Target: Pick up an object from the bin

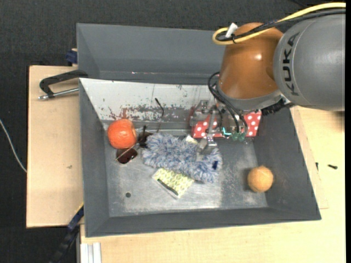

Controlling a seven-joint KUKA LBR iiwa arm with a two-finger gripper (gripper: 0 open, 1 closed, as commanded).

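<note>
Hovering over the back middle of the bin [164, 215], I am hanging my gripper [210, 137] above the left end of a red box [253, 124] with white dots. That box is lying flat by the back wall, partly under my orange cover [247, 64]. I cannot tell whether the gripper is standing wide or narrow, nor whether it is touching the box. Just in front of it a fuzzy blue cloth [175, 155] is sprawling across the floor, its right edge reaching under the gripper. Further out, a yellow-green patterned pack [173, 181] is lying tilted at the cloth's front edge. Off to the front right, well apart, a tan ball [260, 179] is sitting alone. Farthest from me, on the left, an orange fruit [121, 134] is resting near the back wall, with dark glasses [128, 154] lying just beside it, between fruit and cloth.
</note>
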